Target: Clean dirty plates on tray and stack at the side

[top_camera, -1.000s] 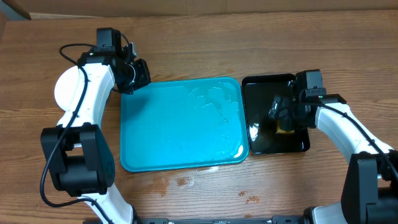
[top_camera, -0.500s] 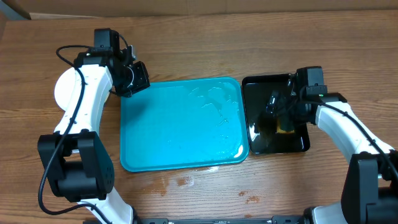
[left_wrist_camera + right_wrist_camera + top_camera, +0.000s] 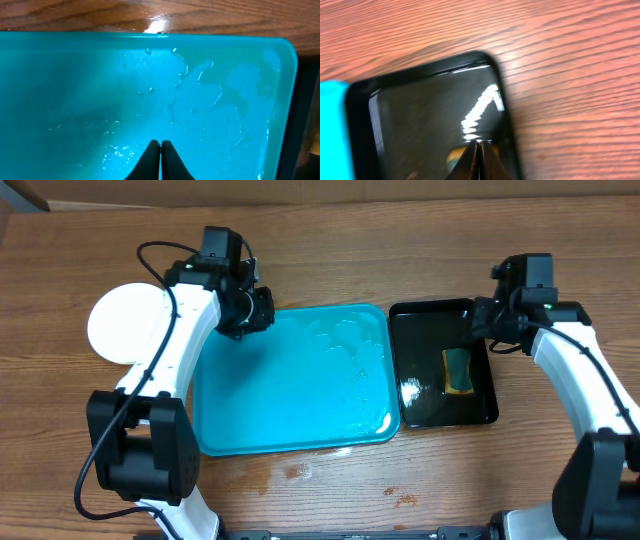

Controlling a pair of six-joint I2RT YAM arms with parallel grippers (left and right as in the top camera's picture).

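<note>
There is one wooden table [image 3: 400,230]. On it stands one turquoise tray [image 3: 290,415] and, beside it, one black tray [image 3: 425,408]. In the black tray lies one sponge [image 3: 459,371], yellow and green. At the left, only one white round plate [image 3: 115,328] shows from above; whether more plates lie under it cannot be told. There are two robot arms, the left arm [image 3: 165,360] and the right arm [image 3: 580,380]. Each arm has one gripper, so two in total: the left gripper [image 3: 160,146] and the right gripper [image 3: 478,146].
</note>
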